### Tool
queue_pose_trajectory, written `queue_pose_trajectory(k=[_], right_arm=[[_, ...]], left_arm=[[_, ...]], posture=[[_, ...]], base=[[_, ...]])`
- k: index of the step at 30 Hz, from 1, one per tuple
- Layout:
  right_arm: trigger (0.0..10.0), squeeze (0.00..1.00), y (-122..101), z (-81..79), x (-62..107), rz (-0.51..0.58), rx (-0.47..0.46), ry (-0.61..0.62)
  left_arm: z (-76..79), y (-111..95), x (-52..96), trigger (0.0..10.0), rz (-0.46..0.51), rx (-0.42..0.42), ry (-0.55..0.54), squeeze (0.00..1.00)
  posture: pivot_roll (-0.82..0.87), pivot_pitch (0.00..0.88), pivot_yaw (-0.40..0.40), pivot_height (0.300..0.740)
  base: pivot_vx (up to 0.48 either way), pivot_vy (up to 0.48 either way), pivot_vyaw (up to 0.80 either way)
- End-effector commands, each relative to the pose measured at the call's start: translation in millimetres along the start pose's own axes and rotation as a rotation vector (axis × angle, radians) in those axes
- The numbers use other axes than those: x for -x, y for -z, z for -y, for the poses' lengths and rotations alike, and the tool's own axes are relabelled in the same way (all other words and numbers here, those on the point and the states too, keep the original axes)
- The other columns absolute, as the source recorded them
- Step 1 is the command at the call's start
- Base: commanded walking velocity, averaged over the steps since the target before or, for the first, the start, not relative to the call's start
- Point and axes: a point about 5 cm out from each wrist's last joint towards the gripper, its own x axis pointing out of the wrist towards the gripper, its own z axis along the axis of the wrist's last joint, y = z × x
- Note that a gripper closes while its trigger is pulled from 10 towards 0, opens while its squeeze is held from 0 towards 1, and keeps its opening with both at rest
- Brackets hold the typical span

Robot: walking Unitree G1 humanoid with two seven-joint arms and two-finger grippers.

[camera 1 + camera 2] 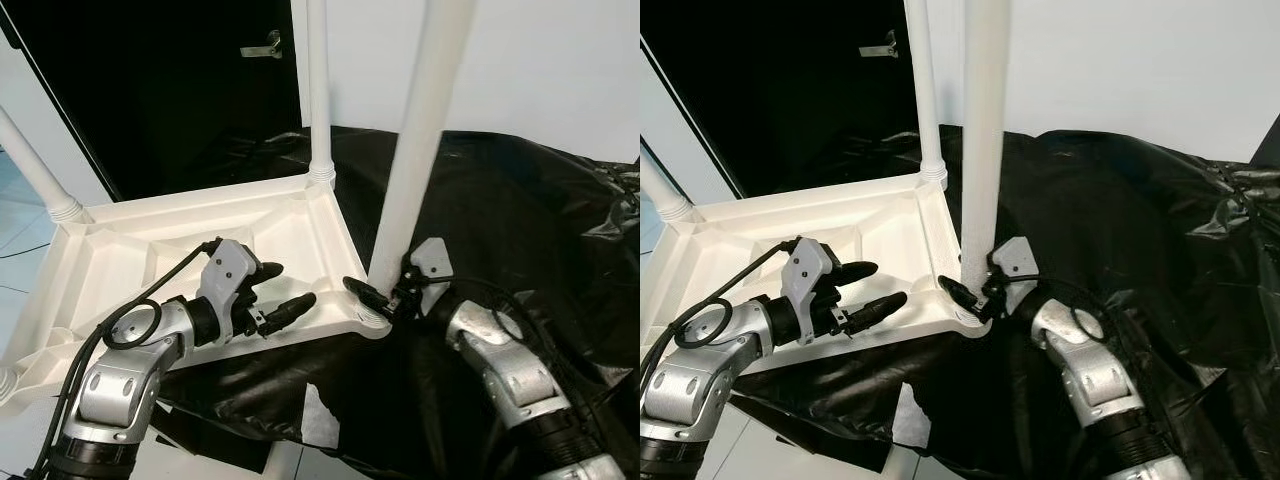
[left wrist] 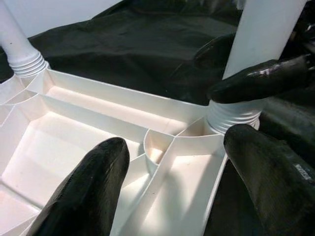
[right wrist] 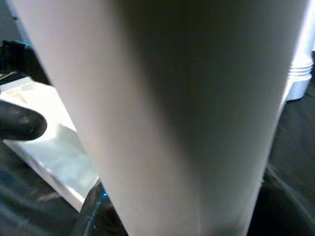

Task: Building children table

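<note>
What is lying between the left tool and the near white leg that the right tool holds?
Only ribbed tabletop underside: the corner ribs separate the left tool from the near leg, gripped by the right tool. The left wrist view shows it.

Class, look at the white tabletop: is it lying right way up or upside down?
Upside down. The tabletop shows its ribbed underside, and white legs stand up from its corner sockets.

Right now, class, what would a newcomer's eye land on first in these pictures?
Probably the white table top lying upside down on black sheeting, legs pointing up. The right gripper clasps the nearest leg at its corner socket; the left gripper hovers open over the ribbed underside.
</note>
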Motion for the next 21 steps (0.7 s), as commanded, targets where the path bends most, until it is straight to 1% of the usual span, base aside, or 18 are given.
queue_pose_trajectory(k=[1, 3, 4, 6, 7, 8, 9, 10, 11, 13, 14, 16, 17, 18, 19, 20, 21], right_arm=[[10.0, 0.00, 32.5, 8.3, 17.1, -0.166, -0.059, 0.018], [10.0, 0.00, 31.8, 9.6, 17.2, -0.169, -0.053, 0.020], [10.0, 0.00, 33.3, 11.7, 14.9, -0.196, -0.066, 0.065], [10.0, 0.00, 33.9, 12.1, 14.3, -0.203, -0.071, 0.075], [10.0, 0.00, 33.3, 11.1, 10.8, -0.204, -0.075, 0.112], [10.0, 0.00, 32.5, 9.0, 3.7, -0.200, -0.072, 0.208], [10.0, 0.00, 32.5, 9.0, 3.7, -0.200, -0.072, 0.208], [10.0, 0.00, 32.4, 7.9, 0.7, -0.200, -0.069, 0.261], [10.0, 0.00, 32.5, 4.9, -2.8, -0.194, -0.086, 0.337], [10.0, 0.00, 32.1, -1.1, -7.9, -0.178, -0.109, 0.432], [10.0, 0.00, 32.1, -1.1, -7.9, -0.178, -0.109, 0.432], [10.0, 0.00, 27.8, -9.0, -13.7, -0.133, -0.134, 0.536], [10.0, 0.00, 25.6, -15.9, -18.2, -0.103, -0.166, 0.614], [10.0, 0.00, 24.3, -20.3, -20.8, -0.087, -0.191, 0.663], [10.0, 0.00, 24.3, -20.3, -20.8, -0.087, -0.191, 0.663], [10.0, 0.00, 23.8, -25.3, -24.8, -0.074, -0.231, 0.681], [10.0, 0.00, 23.3, -28.2, -27.7, -0.075, -0.248, 0.685]], left_arm=[[-2.8, -0.5, -1.0, 10.0, 0.003, -0.004, -0.025, 0.00], [-2.7, -0.7, -1.0, 10.0, 0.003, -0.005, -0.025, 0.00], [-2.4, -0.8, -1.0, 10.0, 0.004, -0.004, -0.026, 0.00], [-2.3, -0.8, -1.0, 10.0, 0.004, -0.004, -0.026, 0.00], [-1.5, -0.8, -1.1, 10.0, 0.005, -0.003, -0.027, 0.00], [0.3, -0.5, -1.3, 10.0, 0.006, -0.002, -0.027, 0.00], [0.3, -0.5, -1.3, 10.0, 0.006, -0.002, -0.027, 0.00], [1.2, -0.2, -1.4, 10.0, 0.007, -0.001, -0.026, 0.00], [1.8, 0.0, -1.4, 10.0, 0.007, 0.000, -0.027, 0.00], [2.2, 0.3, -1.0, 10.0, 0.007, 0.001, -0.028, 0.00], [2.2, 0.3, -1.0, 10.0, 0.007, 0.001, -0.028, 0.00], [1.8, 0.4, -0.7, 10.0, 0.008, 0.002, -0.029, 0.00], [1.5, 0.3, -0.6, 10.0, 0.008, 0.001, -0.029, 0.00], [1.4, 0.3, -0.5, 10.0, 0.008, 0.000, -0.029, 0.00], [1.4, 0.3, -0.5, 10.0, 0.008, 0.000, -0.029, 0.00], [0.8, 0.2, -0.3, 10.0, 0.009, -0.001, -0.029, 0.00], [0.4, 0.3, -0.1, 10.0, 0.009, -0.002, -0.029, 0.00]], posture=[[0.07, 0.000, 0.044, 0.740], [0.07, 0.000, 0.044, 0.740], [0.07, 0.000, 0.041, 0.740], [0.07, 0.000, 0.041, 0.740], [0.08, 0.000, 0.033, 0.740], [0.08, 0.000, 0.028, 0.740], [0.08, 0.000, 0.028, 0.740], [0.08, 0.000, 0.025, 0.740], [0.08, 0.000, 0.023, 0.740], [0.08, 0.000, 0.019, 0.740], [0.08, 0.000, 0.019, 0.740], [0.08, 0.000, 0.014, 0.740], [0.08, 0.000, 0.014, 0.740], [0.08, 0.000, 0.014, 0.740], [0.08, 0.000, 0.014, 0.740], [0.09, 0.000, 0.012, 0.740], [0.09, 0.000, 0.014, 0.740]], base=[[0.000, 0.000, 0.00], [0.000, 0.000, 0.00], [0.000, 0.000, 0.00], [0.000, 0.000, 0.00], [0.000, 0.000, 0.00], [0.000, 0.000, 0.00], [0.000, 0.000, 0.00], [0.000, 0.000, 0.00], [0.000, 0.000, 0.00], [0.000, 0.000, 0.00], [0.000, 0.000, 0.00], [0.000, 0.000, 0.00], [0.000, 0.000, 0.00], [0.000, 0.000, 0.00], [0.000, 0.000, 0.00], [0.000, 0.000, 0.00], [0.000, 0.000, 0.00]])
